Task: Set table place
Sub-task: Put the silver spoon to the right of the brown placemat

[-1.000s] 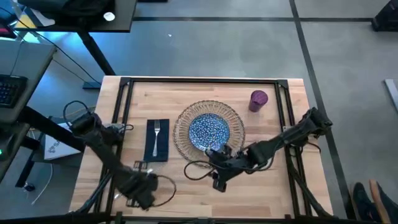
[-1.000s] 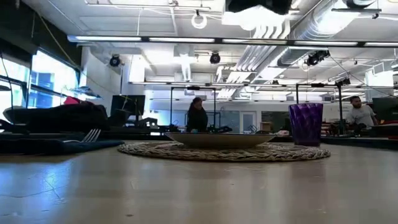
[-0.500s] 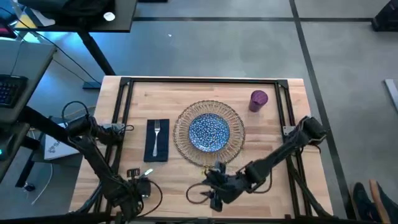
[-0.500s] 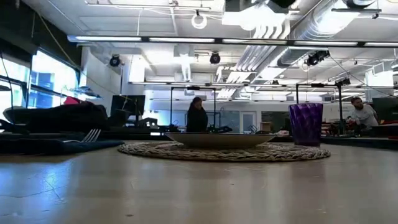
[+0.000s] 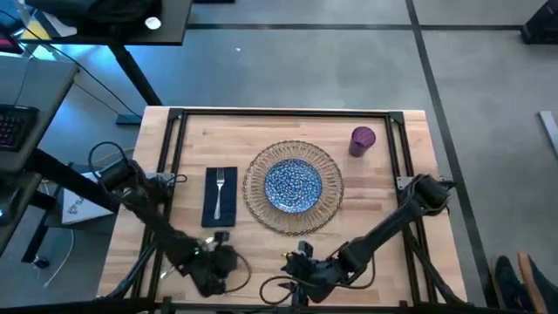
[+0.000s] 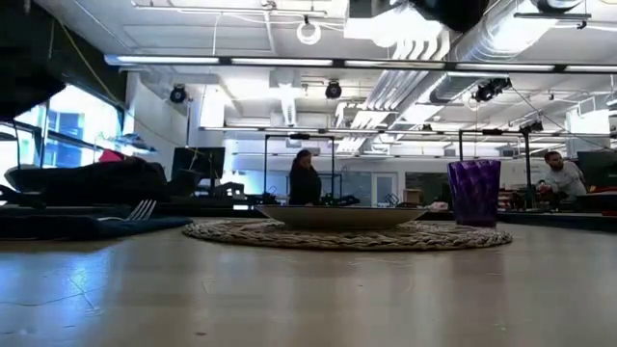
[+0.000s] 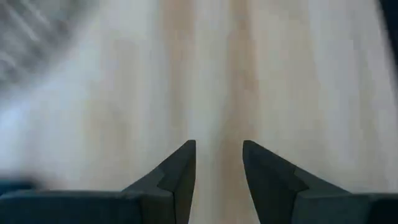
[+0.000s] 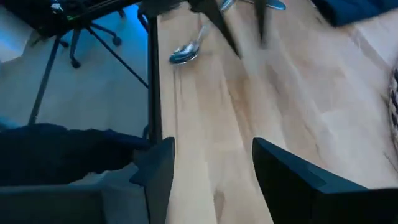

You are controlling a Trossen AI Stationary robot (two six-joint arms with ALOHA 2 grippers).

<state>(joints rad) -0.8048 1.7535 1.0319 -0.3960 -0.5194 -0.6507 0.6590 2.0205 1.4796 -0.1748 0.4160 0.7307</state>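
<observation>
Counter: wicker placemat at centre, blue plate on it. Napkin at its 9 o'clock with fork on top, purple cup at 2 o'clock. Left claw near front edge at 7 o'clock, fingers narrowly apart, empty. Right claw at 6 o'clock, fingers wide, empty; spoon beyond it

I'm in a lab or open workshop — exposed ducts and strip lights across the top of the low view, benches with monitors at mid frame, people working behind. Upper left of the high view — a dark desk, polished concrete floor.
</observation>
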